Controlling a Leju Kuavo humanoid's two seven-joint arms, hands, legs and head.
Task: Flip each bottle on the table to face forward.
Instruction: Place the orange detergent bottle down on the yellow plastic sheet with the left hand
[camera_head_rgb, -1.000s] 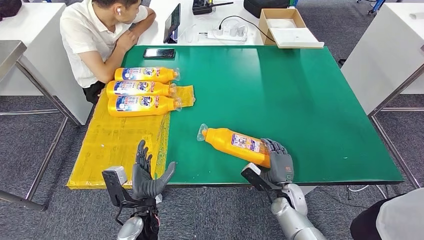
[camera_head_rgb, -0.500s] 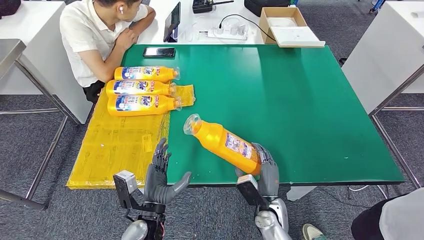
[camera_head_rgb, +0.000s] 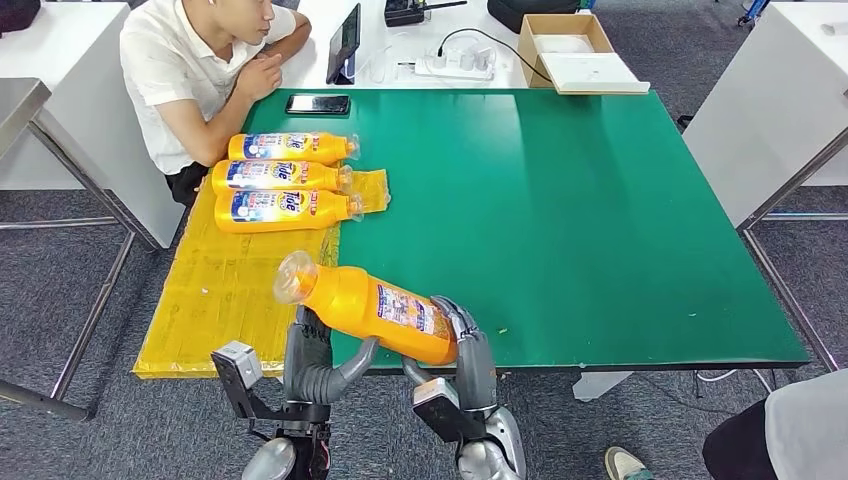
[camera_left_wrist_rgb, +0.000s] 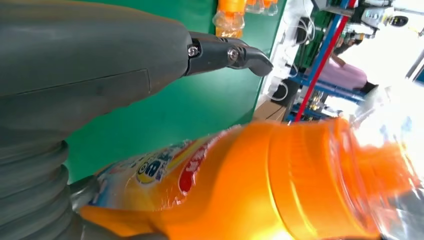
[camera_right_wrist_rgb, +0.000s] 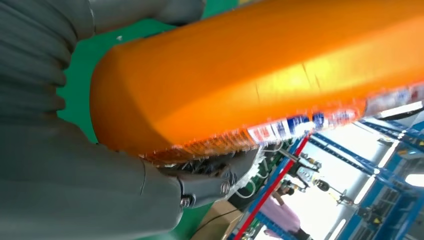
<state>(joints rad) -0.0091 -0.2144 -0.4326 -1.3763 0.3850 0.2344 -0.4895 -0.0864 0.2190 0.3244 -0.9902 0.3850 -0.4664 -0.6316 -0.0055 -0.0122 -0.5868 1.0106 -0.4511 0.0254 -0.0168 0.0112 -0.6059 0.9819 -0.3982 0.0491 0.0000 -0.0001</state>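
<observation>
Since a moment ago, my right hand (camera_head_rgb: 468, 352) has carried the gripped orange plastic detergent bottle (camera_head_rgb: 368, 305) toward nine o'clock, above my spread left hand (camera_head_rgb: 318, 358).

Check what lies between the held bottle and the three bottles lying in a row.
In the head view, bare yellow sheet separates the held bottle from the three bottles.
</observation>
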